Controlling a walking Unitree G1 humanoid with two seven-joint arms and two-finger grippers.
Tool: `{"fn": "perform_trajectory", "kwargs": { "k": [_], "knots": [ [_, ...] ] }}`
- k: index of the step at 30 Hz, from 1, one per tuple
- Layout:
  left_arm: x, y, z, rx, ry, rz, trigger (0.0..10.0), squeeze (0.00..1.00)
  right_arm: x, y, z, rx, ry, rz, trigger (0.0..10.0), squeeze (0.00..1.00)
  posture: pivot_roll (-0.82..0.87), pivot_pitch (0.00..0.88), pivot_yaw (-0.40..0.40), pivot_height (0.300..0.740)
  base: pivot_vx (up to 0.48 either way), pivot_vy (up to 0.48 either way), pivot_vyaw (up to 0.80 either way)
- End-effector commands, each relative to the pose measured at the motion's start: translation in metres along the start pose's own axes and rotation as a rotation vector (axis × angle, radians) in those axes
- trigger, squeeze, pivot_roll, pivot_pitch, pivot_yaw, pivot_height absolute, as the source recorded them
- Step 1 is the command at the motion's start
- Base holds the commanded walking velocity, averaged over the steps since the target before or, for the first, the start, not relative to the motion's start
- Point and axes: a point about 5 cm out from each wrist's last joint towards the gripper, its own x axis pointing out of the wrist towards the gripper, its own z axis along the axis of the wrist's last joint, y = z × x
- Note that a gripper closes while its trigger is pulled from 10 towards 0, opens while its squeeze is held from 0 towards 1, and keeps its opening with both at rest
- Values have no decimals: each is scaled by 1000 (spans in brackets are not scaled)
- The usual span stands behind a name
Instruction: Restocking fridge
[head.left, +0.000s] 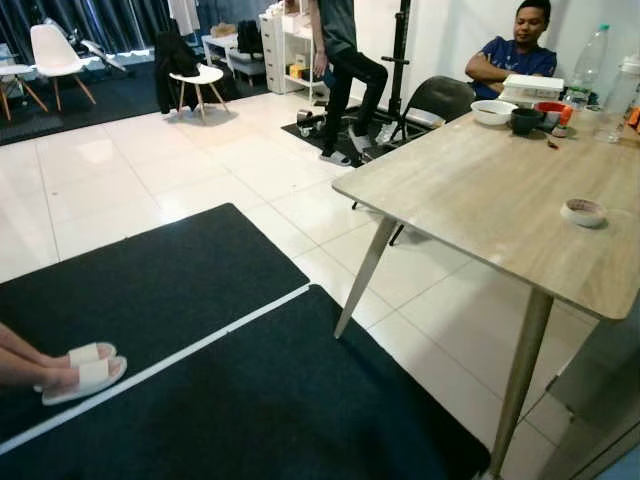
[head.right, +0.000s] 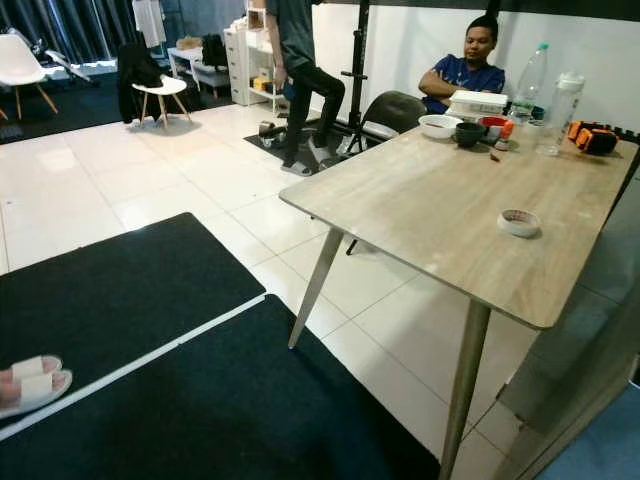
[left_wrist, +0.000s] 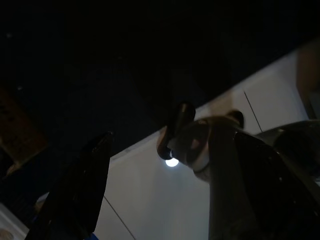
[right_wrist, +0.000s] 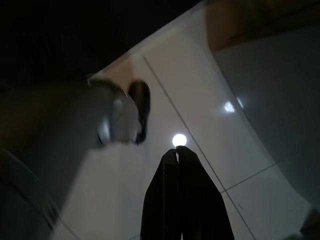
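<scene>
Both arms hang idle over the floor, left gripper (left_wrist: 150, 200) spread empty, right gripper (right_wrist: 177, 155) pinched closed on nothing, since no stock at the table (head.right: 420, 215) is in reach yet.

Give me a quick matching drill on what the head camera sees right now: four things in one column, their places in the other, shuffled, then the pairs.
Things:
1. roll of tape
2. clear bottle
3. white sandals
4. white chair

Places:
A. on the black mat, lower left
B. on the table, alone near its right edge
C. on the tiled floor at the far side of the room
D. upright at the table's far end, by the bowls

Pairs: 1-B, 2-D, 3-A, 4-C
</scene>
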Motion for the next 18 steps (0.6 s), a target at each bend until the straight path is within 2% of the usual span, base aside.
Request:
{"fn": "perform_trajectory", "kwargs": {
  "k": [1, 16, 18],
  "knots": [
    [-1, 1, -6, -7, 19, 9, 10000, 0, 1, 2, 5, -9, -14, 7, 10000, 0, -74, 0, -2, 740, 0, 0, 738],
    [-1, -1, -7, -11, 23, 6, 10000, 0, 1, 1, 7, -5, -21, 5, 10000, 0, -78, 0, -4, 740, 0, 0, 734],
    [-1, -1, -7, -12, 23, 6, 10000, 0, 1, 0, 7, 14, -27, -4, 10000, 0, -78, 0, -4, 740, 0, 0, 0]
  ]
}}
